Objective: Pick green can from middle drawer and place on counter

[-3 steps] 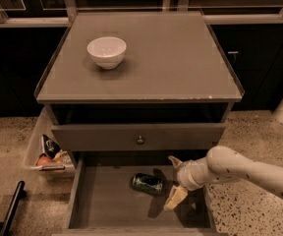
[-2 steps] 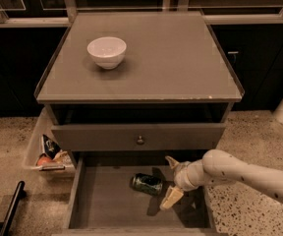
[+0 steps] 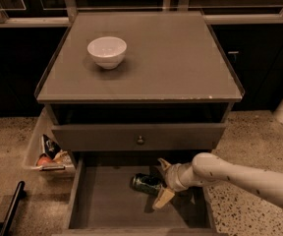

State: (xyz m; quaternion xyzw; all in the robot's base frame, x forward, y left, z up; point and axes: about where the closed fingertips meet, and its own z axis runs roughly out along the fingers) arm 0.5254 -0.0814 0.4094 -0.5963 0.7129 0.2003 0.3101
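The green can (image 3: 146, 183) lies on its side on the floor of the open middle drawer (image 3: 107, 208), near the drawer's middle. My gripper (image 3: 163, 181) reaches in from the right on a pale arm. It is open, with one finger (image 3: 163, 164) behind the can's right end and the other finger (image 3: 163, 198) in front of it. The can's right end sits between them. The counter (image 3: 181, 58) is the grey cabinet top above, with a white bowl (image 3: 107, 51) at its back left.
The grey drawer front with a round knob (image 3: 140, 140) overhangs the back of the middle drawer. A side bin (image 3: 48, 154) with packets hangs on the cabinet's left. A black bar (image 3: 9, 208) stands at lower left. The floor is speckled stone.
My gripper has moved left toward the can, so its fingers now straddle the can's right end. The can has not moved.
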